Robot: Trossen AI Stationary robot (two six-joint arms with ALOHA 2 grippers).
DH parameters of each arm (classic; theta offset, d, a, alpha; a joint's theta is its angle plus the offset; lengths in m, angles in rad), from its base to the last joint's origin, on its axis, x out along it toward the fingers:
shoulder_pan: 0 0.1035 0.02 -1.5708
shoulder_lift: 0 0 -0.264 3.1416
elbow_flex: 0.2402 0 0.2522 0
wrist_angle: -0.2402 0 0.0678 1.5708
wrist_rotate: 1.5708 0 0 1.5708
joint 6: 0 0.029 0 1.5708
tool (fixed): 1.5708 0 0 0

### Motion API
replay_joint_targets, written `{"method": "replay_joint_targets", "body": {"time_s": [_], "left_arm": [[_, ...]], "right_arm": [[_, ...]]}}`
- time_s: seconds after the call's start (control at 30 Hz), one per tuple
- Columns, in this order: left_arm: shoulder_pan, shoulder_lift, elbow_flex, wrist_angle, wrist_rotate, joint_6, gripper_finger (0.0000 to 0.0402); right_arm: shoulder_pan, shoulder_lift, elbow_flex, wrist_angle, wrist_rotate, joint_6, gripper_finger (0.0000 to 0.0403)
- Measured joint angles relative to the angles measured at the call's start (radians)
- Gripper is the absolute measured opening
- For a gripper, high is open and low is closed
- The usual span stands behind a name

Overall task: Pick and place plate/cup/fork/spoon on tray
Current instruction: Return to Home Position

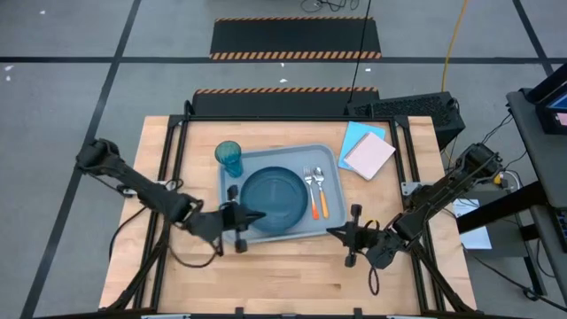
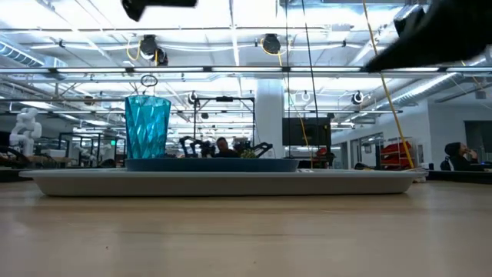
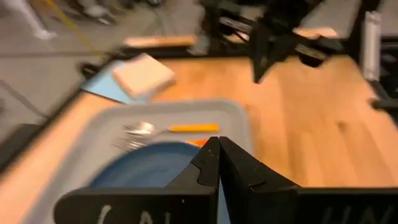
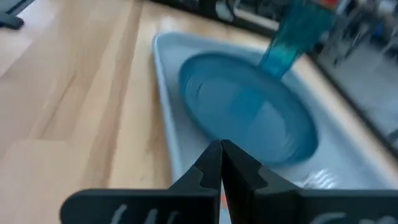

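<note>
The grey-blue tray (image 1: 330, 159) lies mid-table. On it the dark blue plate (image 1: 275, 199) lies flat, the teal cup (image 1: 229, 158) stands upright at its far left corner, and the fork (image 1: 308, 188) and spoon (image 1: 321, 190) lie side by side right of the plate, handles toward the near edge. My left gripper (image 1: 257, 216) is shut and empty, raised over the plate's near-left rim (image 3: 143, 168). My right gripper (image 1: 332, 232) is shut and empty, raised just off the tray's near right corner, pointing toward the plate (image 4: 249, 124).
A light blue paper sheet (image 1: 357, 135) with a pale notepad (image 1: 369, 155) on it lies at the far right of the table. Bare wood (image 1: 283, 275) stretches along the near side. In the low view both arms (image 2: 430, 35) hang above the tray (image 2: 223, 183).
</note>
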Motion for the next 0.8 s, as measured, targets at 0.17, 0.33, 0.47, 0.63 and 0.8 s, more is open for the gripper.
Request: {"method": "replay_joint_targets", "body": {"time_s": [0.17, 0.33, 0.47, 0.63, 0.8], "left_arm": [[-0.049, -0.032, 0.0, -0.078, -0.114, -0.011, 0.001], [-0.082, -0.032, -0.02, -0.083, -0.115, -0.028, 0.001], [-0.127, -0.032, -0.022, -0.081, -0.145, -0.037, 0.001], [-0.197, -0.032, -0.022, -0.091, -0.185, -0.106, 0.001], [-0.264, -0.012, -0.023, -0.096, -0.191, -0.181, 0.001]], "right_arm": [[-0.01, -0.098, 0.0, 0.089, -0.001, -0.202, 0.0], [0.017, -0.228, 0.0, 0.101, -0.105, -0.255, 0.0], [0.067, -0.294, 0.0, 0.089, -0.19, -0.196, 0.0], [0.127, -0.308, -0.036, 0.099, -0.181, -0.179, 0.0], [0.143, -0.308, -0.138, 0.187, -0.18, -0.178, 0.0]]}}
